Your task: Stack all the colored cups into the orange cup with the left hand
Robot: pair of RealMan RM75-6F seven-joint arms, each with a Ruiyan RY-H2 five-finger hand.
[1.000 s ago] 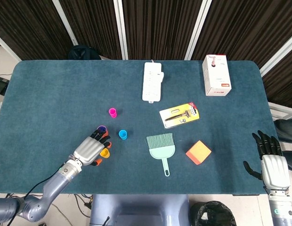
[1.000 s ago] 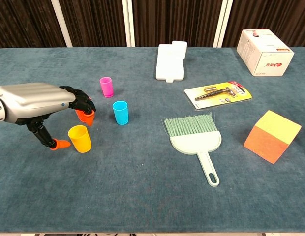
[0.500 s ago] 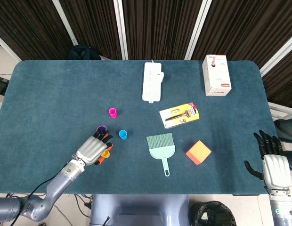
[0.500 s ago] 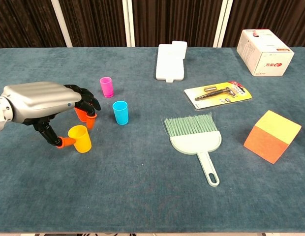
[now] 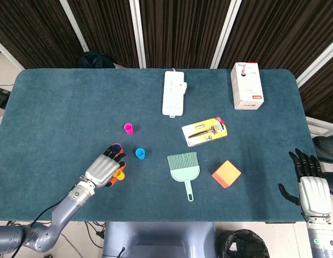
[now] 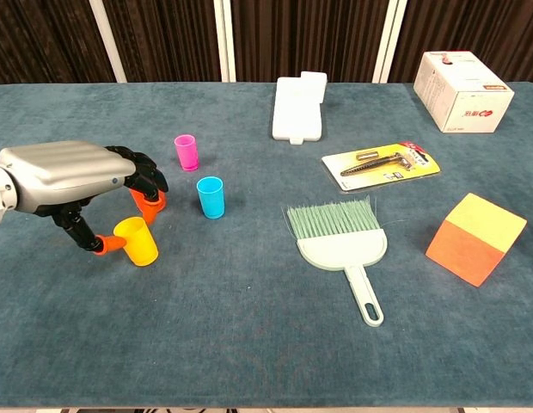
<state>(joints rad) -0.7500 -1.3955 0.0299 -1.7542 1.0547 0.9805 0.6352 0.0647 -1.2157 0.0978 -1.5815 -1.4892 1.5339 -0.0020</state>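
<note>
Near the front left corner of the blue-carpeted table (image 6: 249,344), my left hand (image 6: 69,176) pinches the small yellow plastic cup (image 6: 137,241), which leans tilted. Blue cup (image 6: 211,197) and pink cup (image 6: 186,152) stand upright just beyond. My right hand (image 5: 311,188) rests empty, fingers spread, off the right edge.

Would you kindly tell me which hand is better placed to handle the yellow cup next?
The left hand: its fingers already touch the tilted yellow cup. The right hand is off the right table edge.
</note>
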